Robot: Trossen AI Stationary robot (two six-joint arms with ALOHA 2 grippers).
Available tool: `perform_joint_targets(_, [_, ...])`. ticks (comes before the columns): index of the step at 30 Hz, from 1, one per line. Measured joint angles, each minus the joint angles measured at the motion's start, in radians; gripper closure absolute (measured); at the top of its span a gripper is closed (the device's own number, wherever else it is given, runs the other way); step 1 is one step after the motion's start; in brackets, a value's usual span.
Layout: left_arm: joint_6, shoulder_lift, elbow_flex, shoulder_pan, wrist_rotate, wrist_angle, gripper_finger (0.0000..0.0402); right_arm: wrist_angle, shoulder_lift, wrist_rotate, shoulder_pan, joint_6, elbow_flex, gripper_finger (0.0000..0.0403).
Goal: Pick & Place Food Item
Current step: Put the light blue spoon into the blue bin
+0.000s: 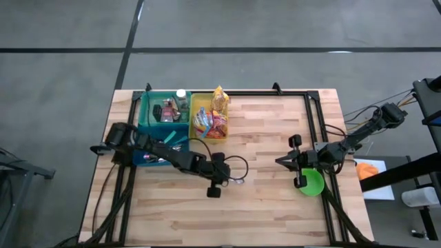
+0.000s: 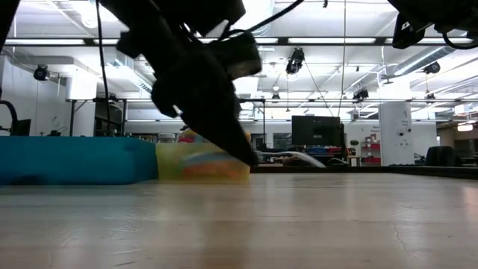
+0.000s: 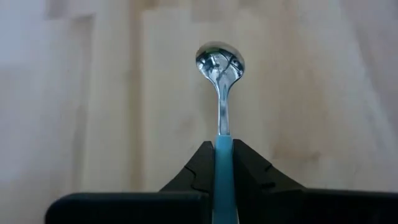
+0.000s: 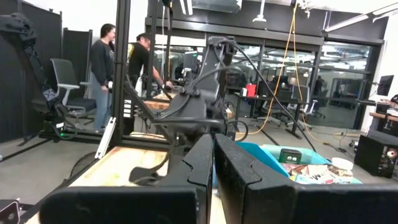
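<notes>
A spoon with a blue handle and a shiny metal bowl (image 3: 219,65) sticks out from my left gripper (image 3: 222,146), which is shut on it near the middle of the table (image 1: 231,178). In the low view the spoon (image 2: 299,157) shows as a pale streak past the dark fingers. Packaged food items fill a yellow bin (image 1: 210,120) at the far left, beside a teal bin (image 1: 164,110). My right gripper (image 1: 279,162) hangs shut and empty over the table's right part, next to a green bowl (image 1: 313,184). My left gripper pinches the spoon's blue handle (image 3: 222,155) between its two fingers, which lie along the spoon. The fingers slant down toward the table's right side. The metal bowl end points away from the gripper and casts a shadow on the wood just beneath it.
A black frame rail (image 1: 317,131) runs along the table's right part and far edge. Bare wood lies between the two grippers and toward the near edge. People stand in the room beyond the table (image 4: 124,59).
</notes>
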Motion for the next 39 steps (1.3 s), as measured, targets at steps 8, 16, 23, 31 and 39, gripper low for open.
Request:
perform_joint_targets(8, [-0.13,-0.182,0.001,0.0,-0.18,-0.273,0.0377,0.0,0.0,0.0,0.0,0.0,0.0,0.039])
perform_joint_targets(16, [-0.492,-0.413,-0.007,0.0,-0.319,-0.614,0.0377,-0.002,0.0,0.0,-0.001,0.0,0.0,0.039])
perform_joint_targets(23, [-0.836,-0.588,-0.007,-0.003,-0.353,-1.01,0.0377,-0.024,0.0,0.0,-0.001,0.0,0.0,0.039])
perform_joint_targets(31, [-0.936,-0.678,-0.079,-0.023,-0.409,-1.208,0.0377,-0.023,0.0,0.0,0.0,0.0,0.0,0.039])
perform_joint_targets(39, [-0.923,-0.698,-0.288,-0.023,-0.405,-1.137,0.0377,-0.023,0.0,0.0,0.0,0.0,0.0,0.039])
